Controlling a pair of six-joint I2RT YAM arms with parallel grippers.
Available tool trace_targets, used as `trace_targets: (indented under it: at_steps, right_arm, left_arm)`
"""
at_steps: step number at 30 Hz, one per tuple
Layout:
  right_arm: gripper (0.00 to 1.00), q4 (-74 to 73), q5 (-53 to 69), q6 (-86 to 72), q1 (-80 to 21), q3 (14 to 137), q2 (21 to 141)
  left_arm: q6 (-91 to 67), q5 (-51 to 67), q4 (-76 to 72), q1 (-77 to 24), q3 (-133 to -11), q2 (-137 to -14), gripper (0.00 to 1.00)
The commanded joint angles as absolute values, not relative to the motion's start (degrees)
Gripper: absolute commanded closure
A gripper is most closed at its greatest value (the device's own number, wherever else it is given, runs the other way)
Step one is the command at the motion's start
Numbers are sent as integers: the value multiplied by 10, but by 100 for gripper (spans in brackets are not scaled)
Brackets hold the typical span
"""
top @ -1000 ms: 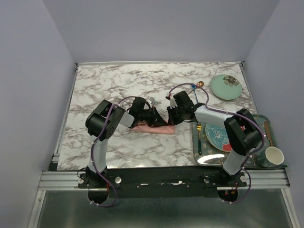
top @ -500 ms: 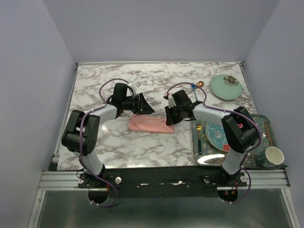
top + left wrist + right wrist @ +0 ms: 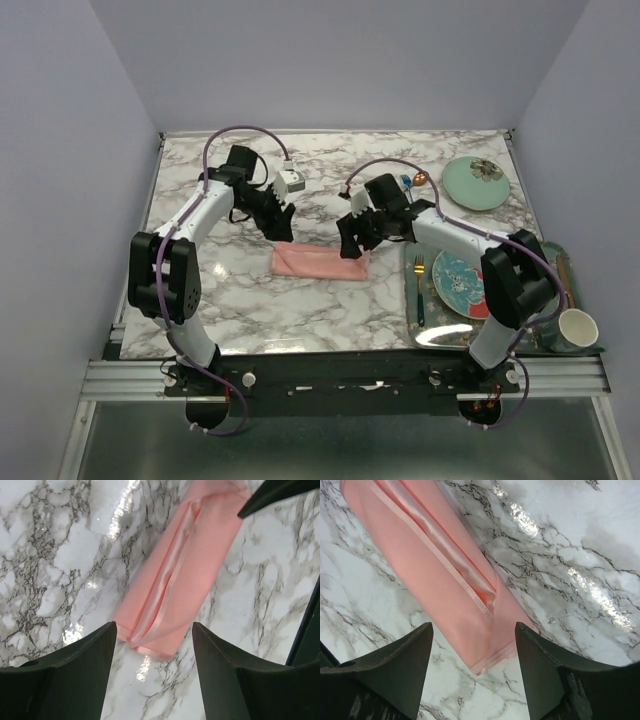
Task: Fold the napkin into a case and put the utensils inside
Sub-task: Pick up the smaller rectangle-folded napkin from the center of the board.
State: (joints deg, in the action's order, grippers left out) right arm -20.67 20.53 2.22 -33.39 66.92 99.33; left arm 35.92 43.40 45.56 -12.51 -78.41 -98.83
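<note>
I'm hovering the left gripper and right gripper, both spread wide and empty, over the case lying just left of the tray, risking unpinned satin folds springing apart.

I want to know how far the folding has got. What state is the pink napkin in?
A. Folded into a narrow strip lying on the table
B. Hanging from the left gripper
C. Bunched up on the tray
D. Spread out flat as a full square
A: the napkin lies flat on the marble table as a narrow folded strip, and the left gripper and right gripper are both open, neither gripping it.
</note>
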Motion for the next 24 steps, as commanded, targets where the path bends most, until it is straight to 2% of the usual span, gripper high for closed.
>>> trace_targets:
  at_steps: [1,4,5,6,10,11,17,24]
  right_arm:
    - [24,-247,249,32,-312,703,1000]
    - [21,-264,254,25,-298,716,1013]
    - [20,-267,257,23,-294,716,1015]
    - [19,-268,264,20,-283,716,1015]
    - [11,-277,279,22,-261,721,1018]
    - [10,-279,282,23,-257,723,1019]
    - [8,-297,292,39,-235,737,1025]
    - [6,-323,308,72,-223,755,1034]
  left_arm:
    - [508,417,526,-147,-787,-1015,23]
    - [505,415,509,-160,-786,-1035,11]
    - [502,412,503,-162,-788,-1048,2]
    - [498,408,497,-166,-789,-1054,1]
    - [479,401,441,-175,-787,-1072,4]
    - [481,400,440,-178,-795,-1084,7]
    - [500,396,468,-200,-845,-1141,17]
    - [518,393,499,-217,-869,-1173,19]
